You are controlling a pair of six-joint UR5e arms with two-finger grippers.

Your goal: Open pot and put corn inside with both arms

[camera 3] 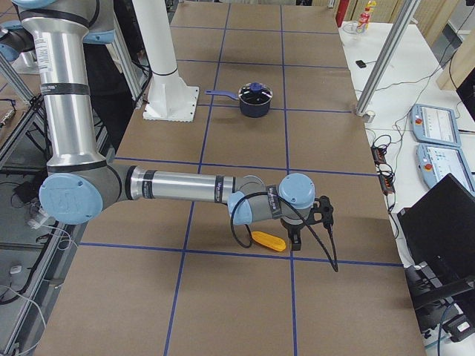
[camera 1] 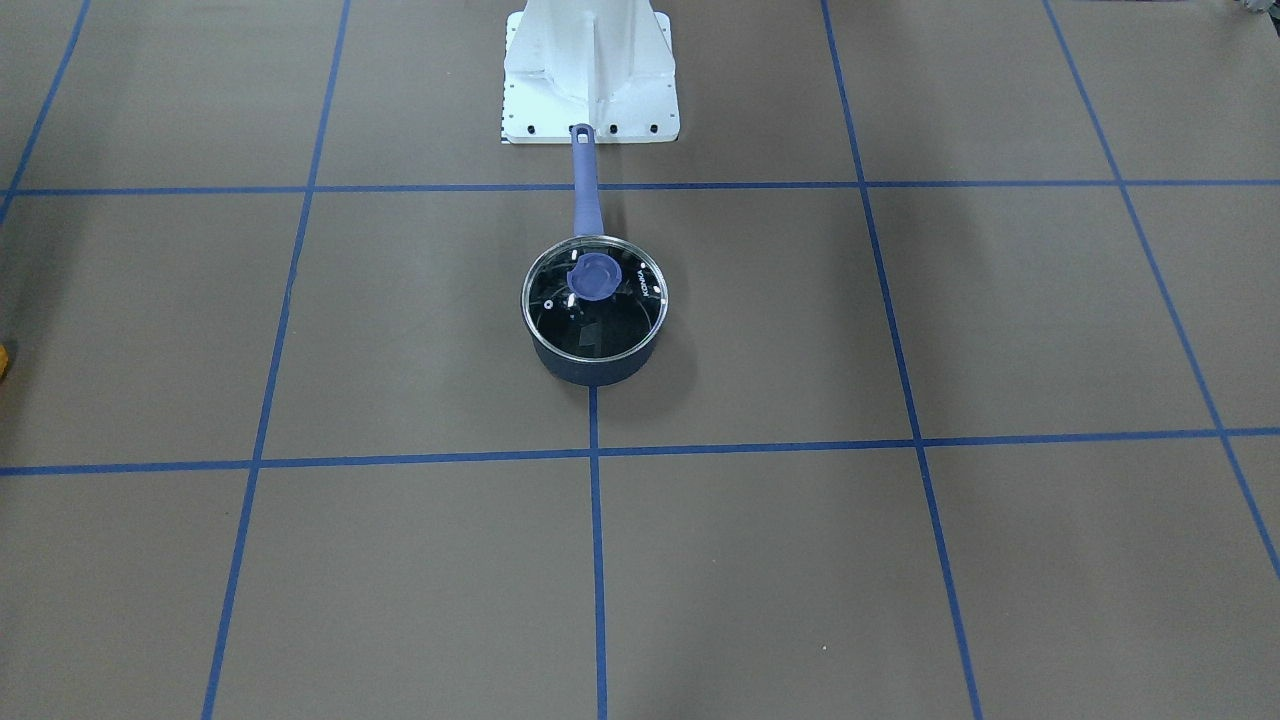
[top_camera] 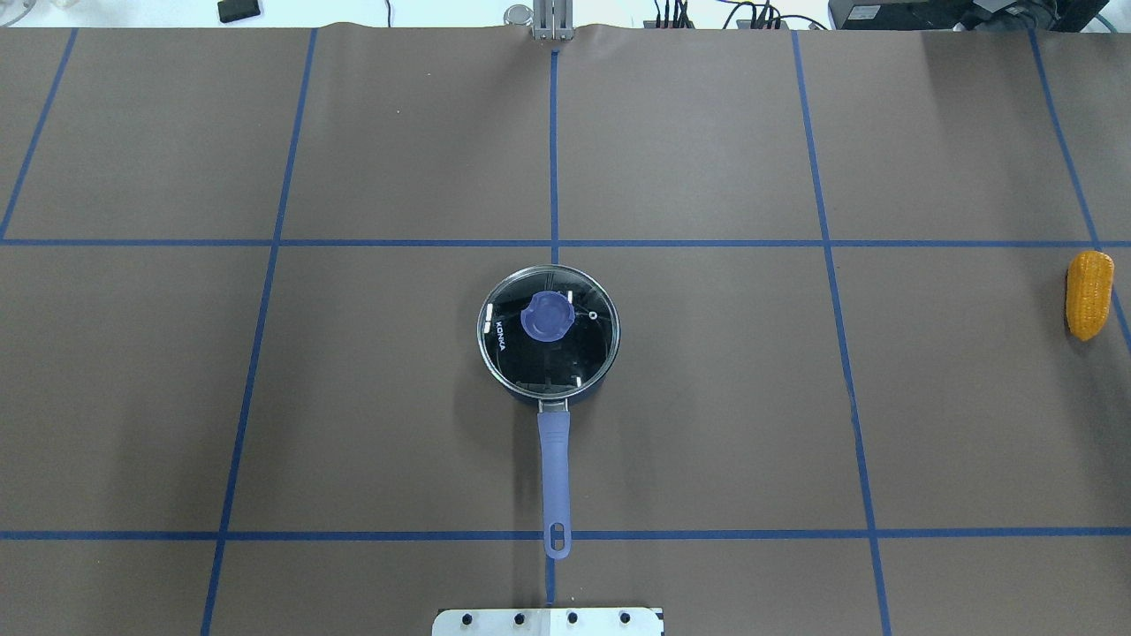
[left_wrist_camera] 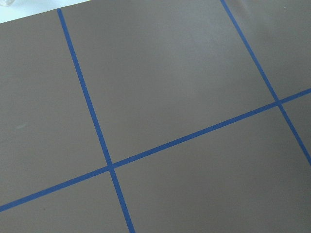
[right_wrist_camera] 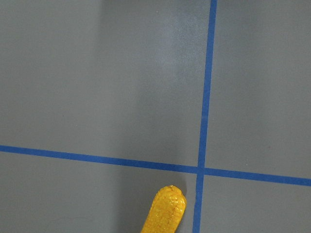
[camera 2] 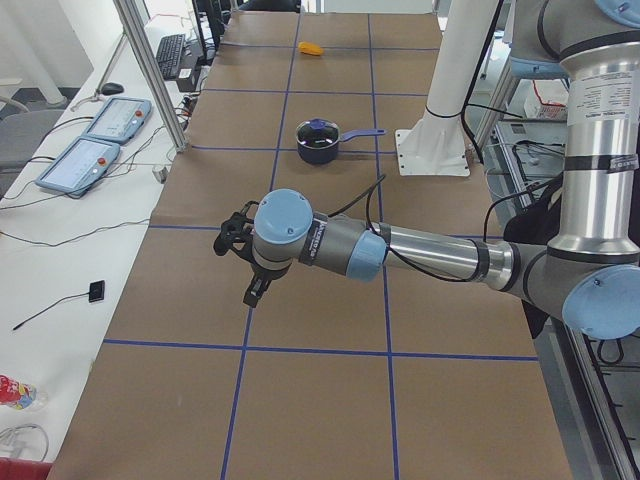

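Note:
The dark navy pot (camera 1: pixel 596 368) stands mid-table with its lavender-blue handle (top_camera: pixel 554 459) pointing at the robot base. The glass lid (top_camera: pixel 530 358) with a blue knob (top_camera: pixel 548 316) sits on it. The corn (top_camera: pixel 1089 293) lies on the mat at the far right edge, and also shows in the right wrist view (right_wrist_camera: pixel 165 214). My right gripper (camera 3: pixel 292 228) hovers low just beyond the corn (camera 3: pixel 269 240); it is open. My left gripper (camera 2: pixel 229 238) hovers over bare mat far from the pot (camera 2: pixel 320 146); it is open too.
The white robot base plate (camera 1: pixel 590 100) stands right behind the handle's end. Blue tape lines grid the brown mat. A metal post (camera 2: pixel 150 75) and control pendants (camera 2: pixel 95 140) stand along the operators' side.

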